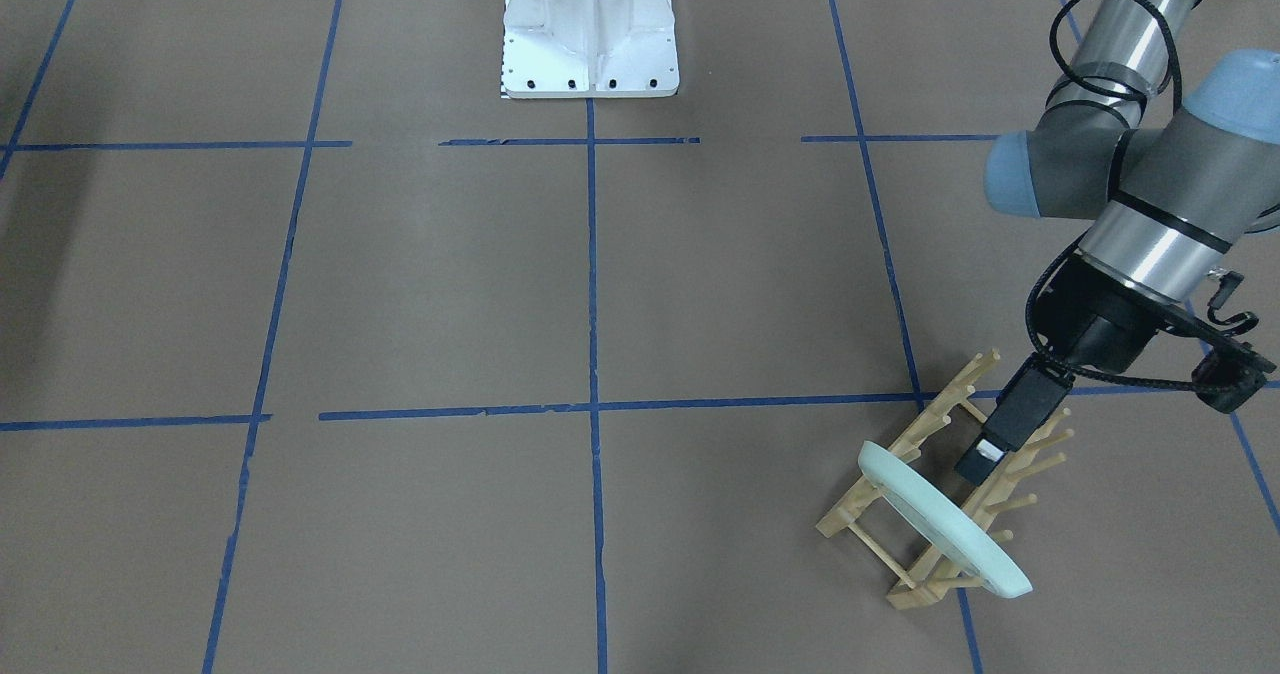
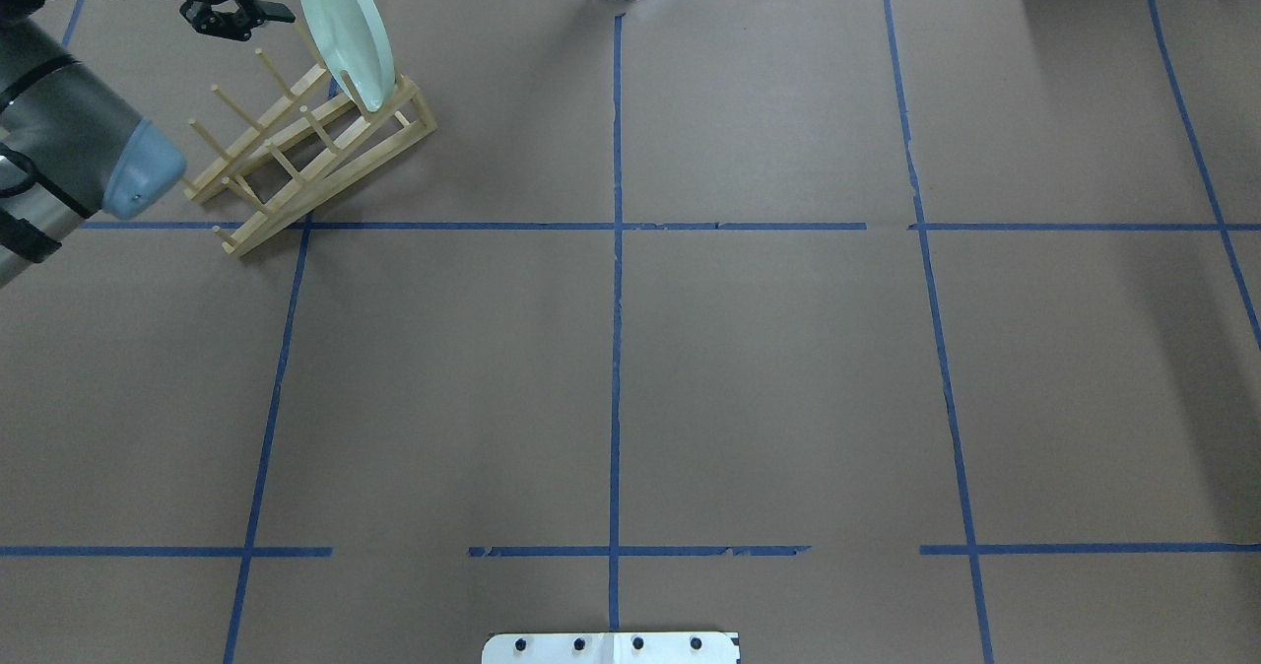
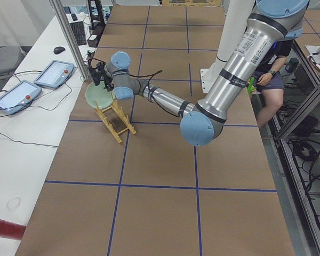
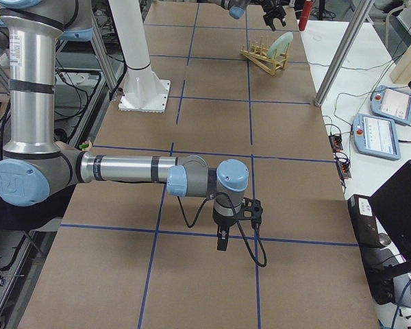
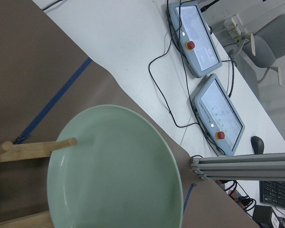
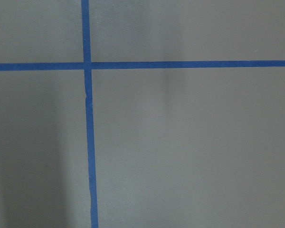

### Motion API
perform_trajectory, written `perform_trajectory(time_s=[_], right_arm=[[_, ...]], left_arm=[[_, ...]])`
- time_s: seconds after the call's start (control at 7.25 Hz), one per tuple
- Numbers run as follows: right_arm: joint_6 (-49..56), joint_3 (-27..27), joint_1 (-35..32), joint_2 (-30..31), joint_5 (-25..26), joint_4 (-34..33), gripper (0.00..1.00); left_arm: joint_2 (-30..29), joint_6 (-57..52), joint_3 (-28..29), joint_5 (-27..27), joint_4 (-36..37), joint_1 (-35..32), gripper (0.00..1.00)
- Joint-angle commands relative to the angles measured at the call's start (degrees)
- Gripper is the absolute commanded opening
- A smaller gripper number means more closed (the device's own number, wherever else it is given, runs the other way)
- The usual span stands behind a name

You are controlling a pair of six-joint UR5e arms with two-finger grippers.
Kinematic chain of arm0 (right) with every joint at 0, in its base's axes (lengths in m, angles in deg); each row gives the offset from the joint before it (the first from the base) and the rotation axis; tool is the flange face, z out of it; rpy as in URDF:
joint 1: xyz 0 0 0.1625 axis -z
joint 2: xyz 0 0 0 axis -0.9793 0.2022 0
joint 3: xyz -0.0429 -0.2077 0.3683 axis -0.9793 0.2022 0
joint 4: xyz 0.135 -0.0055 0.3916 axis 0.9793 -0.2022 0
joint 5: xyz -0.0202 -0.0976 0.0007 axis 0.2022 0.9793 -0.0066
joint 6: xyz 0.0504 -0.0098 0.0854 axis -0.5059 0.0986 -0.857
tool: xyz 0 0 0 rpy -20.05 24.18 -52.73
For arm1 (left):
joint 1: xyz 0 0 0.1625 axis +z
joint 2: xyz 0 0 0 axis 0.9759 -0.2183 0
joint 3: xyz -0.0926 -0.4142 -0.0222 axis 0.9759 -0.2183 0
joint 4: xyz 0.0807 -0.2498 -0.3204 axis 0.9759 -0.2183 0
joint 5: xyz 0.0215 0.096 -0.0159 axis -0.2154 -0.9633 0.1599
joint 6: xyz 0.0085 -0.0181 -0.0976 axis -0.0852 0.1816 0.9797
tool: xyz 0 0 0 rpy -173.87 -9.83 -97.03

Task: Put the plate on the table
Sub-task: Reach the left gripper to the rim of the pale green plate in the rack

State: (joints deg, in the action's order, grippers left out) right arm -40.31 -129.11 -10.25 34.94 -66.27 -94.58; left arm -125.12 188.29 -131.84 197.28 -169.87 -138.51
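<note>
You see round pale mint-green plate (image 1: 940, 519); flat brown paper-like table (image 1: 450, 284), blue tape grid; light tan wooden peg rack (image 2: 296, 203); white metal robot base (image 1: 590, 24).

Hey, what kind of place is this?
Probably a robotics lab: a table gridded with blue tape, touchscreen pendants on a white bench, and a robot arm by a plate in a rack.

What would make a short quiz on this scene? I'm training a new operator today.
1. True or false: the plate lies flat on the table.
2. Which gripper is near the wooden rack? A. the left gripper B. the right gripper
3. Fill in: the right wrist view shows only brown table crossed by blue ___ lines.
Key: 1 false, it stands on edge in the rack; 2 A; 3 tape.
</note>
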Motion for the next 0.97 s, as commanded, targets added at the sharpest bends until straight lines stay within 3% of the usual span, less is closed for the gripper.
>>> perform_trajectory(time_s=[0.0,0.14,0.41,0.55,0.83], right_arm=[[0.0,0.0,-0.01,0.0,0.0,0.0,1.0],[0.09,0.0,0.08,0.0,0.0,0.0,1.0],[0.0,0.0,-0.01,0.0,0.0,0.0,1.0],[0.09,0.0,-0.01,0.0,0.0,0.0,1.0],[0.0,0.0,-0.01,0.0,-0.09,0.0,1.0]], left_arm=[[-1.44,0.49,2.35,-3.65,-1.78,1.96,0.92],[-1.44,0.41,4.1,-3.76,-3.36,2.14,0.81],[-1.44,0.32,4.64,-3.76,-4.08,2.23,0.51],[-1.44,0.15,4.64,-3.76,-4.08,2.23,0.41],[-1.7,-0.03,4.64,-3.76,-4.08,2.23,0.37]])
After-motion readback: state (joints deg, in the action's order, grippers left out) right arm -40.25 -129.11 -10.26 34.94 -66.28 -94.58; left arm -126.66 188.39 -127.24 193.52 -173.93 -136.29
